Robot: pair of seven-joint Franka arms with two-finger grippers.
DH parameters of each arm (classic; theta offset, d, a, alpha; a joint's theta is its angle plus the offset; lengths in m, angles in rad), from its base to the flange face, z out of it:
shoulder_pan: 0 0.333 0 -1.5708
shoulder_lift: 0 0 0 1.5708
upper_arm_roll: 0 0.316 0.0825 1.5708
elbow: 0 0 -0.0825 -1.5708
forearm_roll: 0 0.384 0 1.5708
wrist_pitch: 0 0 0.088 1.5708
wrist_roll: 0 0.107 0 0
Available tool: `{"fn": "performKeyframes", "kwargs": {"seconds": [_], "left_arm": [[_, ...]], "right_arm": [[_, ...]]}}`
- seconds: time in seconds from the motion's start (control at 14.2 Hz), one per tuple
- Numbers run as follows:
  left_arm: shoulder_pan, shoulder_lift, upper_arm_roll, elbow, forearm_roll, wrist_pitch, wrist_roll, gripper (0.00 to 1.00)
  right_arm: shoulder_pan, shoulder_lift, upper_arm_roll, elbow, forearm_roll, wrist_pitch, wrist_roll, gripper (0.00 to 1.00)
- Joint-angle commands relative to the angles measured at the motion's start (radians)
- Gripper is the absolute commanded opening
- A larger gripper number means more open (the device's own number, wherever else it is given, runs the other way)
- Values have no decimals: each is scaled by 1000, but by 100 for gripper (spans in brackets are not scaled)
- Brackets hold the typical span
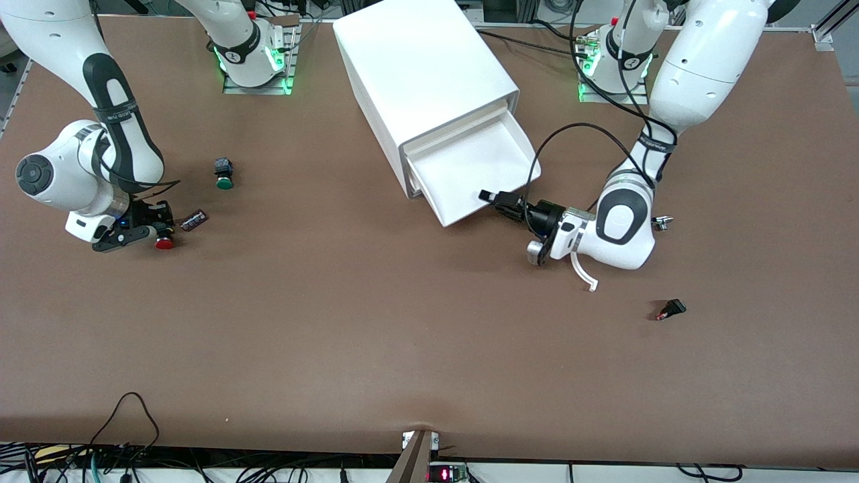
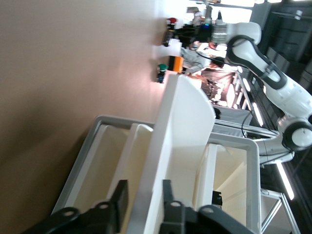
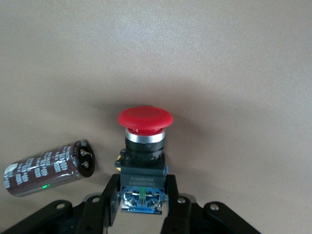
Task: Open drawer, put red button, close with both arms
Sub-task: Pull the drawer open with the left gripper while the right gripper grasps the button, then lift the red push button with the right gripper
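Note:
The white cabinet lies with its second drawer pulled out toward the front camera. My left gripper is at the drawer's front edge. In the left wrist view it is open, its fingers astride the drawer's front wall with a gap on one side. The red button lies on the table at the right arm's end. My right gripper is low over it. In the right wrist view its fingers press both sides of the button's black body below the red cap.
A green-capped button and a dark cylindrical capacitor lie close to the red button; the capacitor is right beside the right gripper. A small black part with a red tip lies near the left arm's end.

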Motion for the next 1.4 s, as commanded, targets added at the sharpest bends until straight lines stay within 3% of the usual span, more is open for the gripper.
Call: {"fn": "performKeyframes", "kwargs": {"seconds": [0.0, 0.14, 0.42, 0.56, 0.7, 0.91, 1.05, 1.33], "left_arm": [[61, -10, -4, 23, 76, -80, -154, 100], [120, -10, -4, 37, 100, -150, -200, 100], [234, -26, -2, 129, 299, -242, -316, 100], [262, -88, -1, 160, 465, -237, -344, 100], [294, -132, 18, 223, 632, -245, -363, 100], [329, -216, 18, 269, 871, -242, -355, 100], [335, -276, 21, 280, 965, -236, -369, 100], [334, -390, 1, 281, 1174, -171, -418, 100]], "right_arm": [[-9, -23, 6, 2, 25, -2, -31, 1], [-6, -53, 9, 13, 25, -46, -31, 0], [0, -153, 12, 37, 24, -137, -79, 0], [10, -182, 17, 101, 24, -224, -79, 0], [40, -179, 17, 240, 24, -409, -51, 0], [120, -172, 17, 405, 18, -583, 83, 0], [178, -172, 17, 473, 18, -675, 194, 0], [367, -165, 18, 580, 27, -763, 511, 0]]}}
